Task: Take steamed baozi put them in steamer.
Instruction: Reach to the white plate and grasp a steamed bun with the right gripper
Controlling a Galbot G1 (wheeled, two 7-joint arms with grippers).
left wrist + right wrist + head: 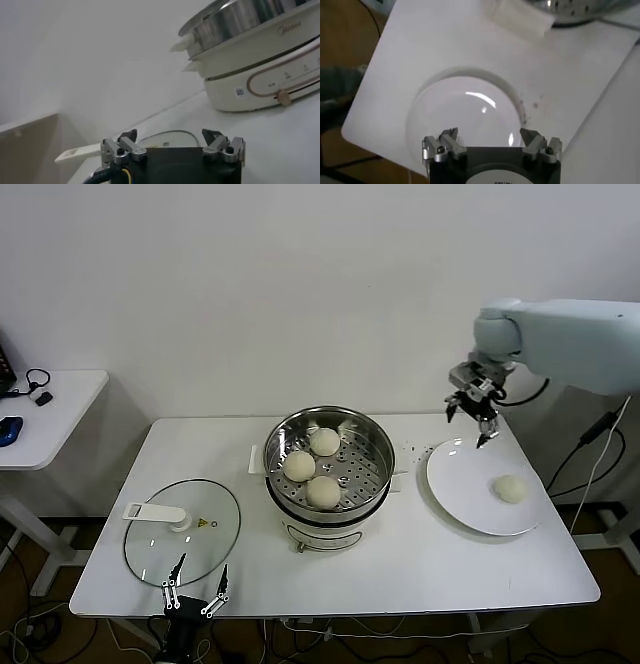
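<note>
Hand (196, 591) on the left arm waits at the near edge of the tabletop (420, 569), fingers spread and empty, just in front of the glass lid (183, 530); it has no part in this step and can stay parked there. Farther in, at the middle, the steamer (375, 446) sits open with three baozi (322, 491) already on its perforated floor, leaving free floor on the side toward the plate. To the right lies the white plate (460, 484) with the last baozi (510, 488) on its near-right part. Beyond it, the right hand (471, 422) hovers above the plate's far rim, fingers wide and holding nothing, well apart from the bun. To do this well, it probably should come toward the bun and centre over it before descending, straddle it evenly, and close gently, since soft dough likely dents or slips. Lifting clear of the steamer's rim before crossing over seems wise.
</note>
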